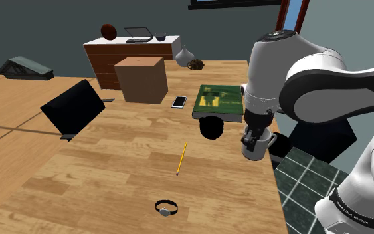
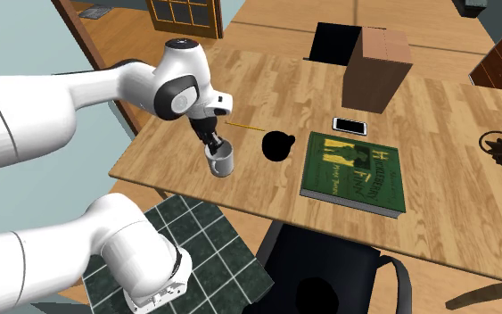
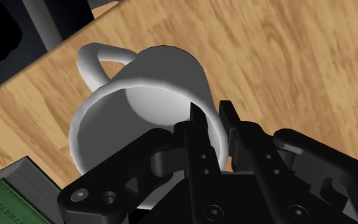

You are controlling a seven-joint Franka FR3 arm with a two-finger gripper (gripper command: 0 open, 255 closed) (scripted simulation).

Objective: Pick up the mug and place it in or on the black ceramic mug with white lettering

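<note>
While the pincer (image 3: 210, 116) clasps the white mug (image 3: 142, 95) by its rim, the mug seems empty

"FR" on the white arm (image 1: 319, 61)

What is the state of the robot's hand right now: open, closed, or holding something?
Hand: closed on the rim of the white mug, one finger inside and one outside.

In the shoulder view a green book (image 1: 219, 101) lies right of centre, a phone (image 1: 179, 102) just left of it, a pencil (image 1: 182, 157) mid-frame, a wristwatch (image 1: 167, 208) lower centre.
</note>
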